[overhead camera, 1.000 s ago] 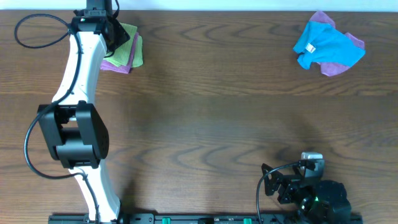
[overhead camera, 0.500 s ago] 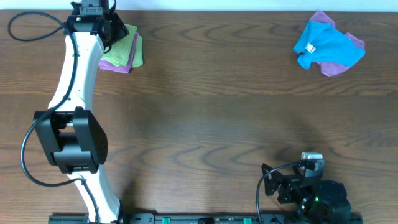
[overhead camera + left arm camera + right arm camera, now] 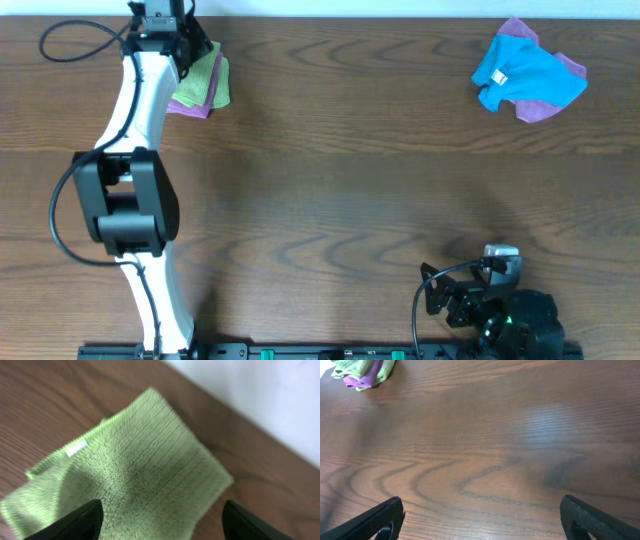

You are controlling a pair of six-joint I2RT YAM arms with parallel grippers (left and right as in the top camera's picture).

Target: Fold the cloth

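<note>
The left arm [image 3: 140, 120] had swung its elbow a touch toward 3 o'clock since a second earlier, its wrist nudging along the far edge while the right arm [image 3: 495, 305] stayed parked at 5 o'clock. The cloth [image 3: 203, 72], lime green, lay bunched at 11 o'clock on the table [image 3: 340, 180], on top of a purple cloth [image 3: 196, 104] that peeked out at its near side.

From the wrist, the left fingers [image 3: 82, 520] were spread wide with the cloth right below them, not yet pinching anything. The right fingers [image 3: 375, 522] were spread too, over bare wood with nothing between them.

I judged this the reach-and-grasp step, with folding itself not begun. The next move looked to call for dropping onto one edge of the green layer alone, leaving the purple behind, then dragging it toward the open middle to spread it flat.

The count: one green cloth, one blue cloth [image 3: 525, 72] at 1 o'clock, purple showing in two spots, including a second purple piece [image 3: 571, 64] under the blue, and two arms.
</note>
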